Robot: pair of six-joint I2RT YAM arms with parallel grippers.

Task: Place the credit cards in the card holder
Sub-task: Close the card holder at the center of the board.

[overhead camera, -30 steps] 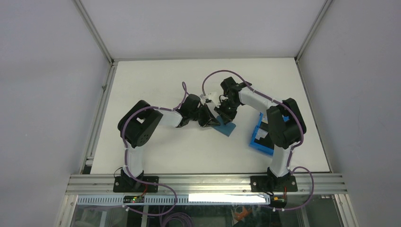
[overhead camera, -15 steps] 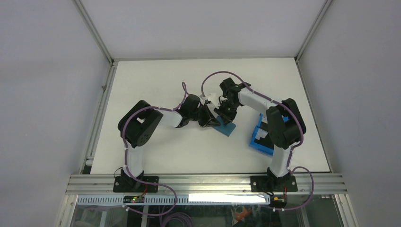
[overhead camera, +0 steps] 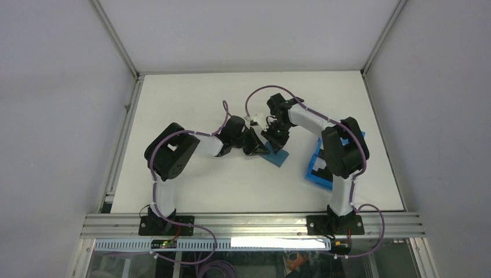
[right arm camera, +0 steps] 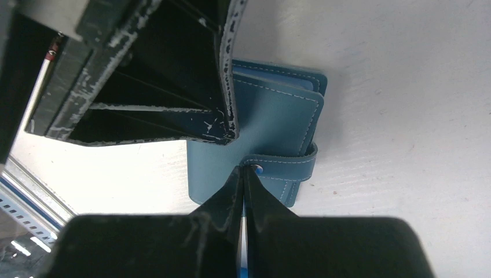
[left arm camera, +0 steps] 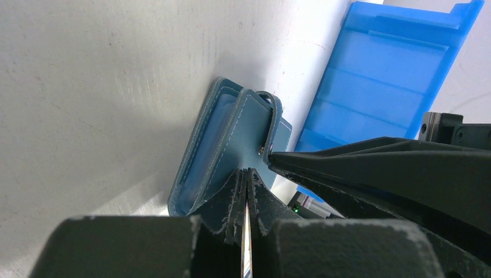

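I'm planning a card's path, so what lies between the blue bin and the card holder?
Only a bare strip of table lies between the card holder and the blue bin. The top external view shows this clearly.

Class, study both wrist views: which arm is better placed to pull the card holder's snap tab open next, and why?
Right. The right gripper has its tips closed at the snap tab by its button, while the left gripper has its closed tips on the face of the card holder's cover, likely bracing it.
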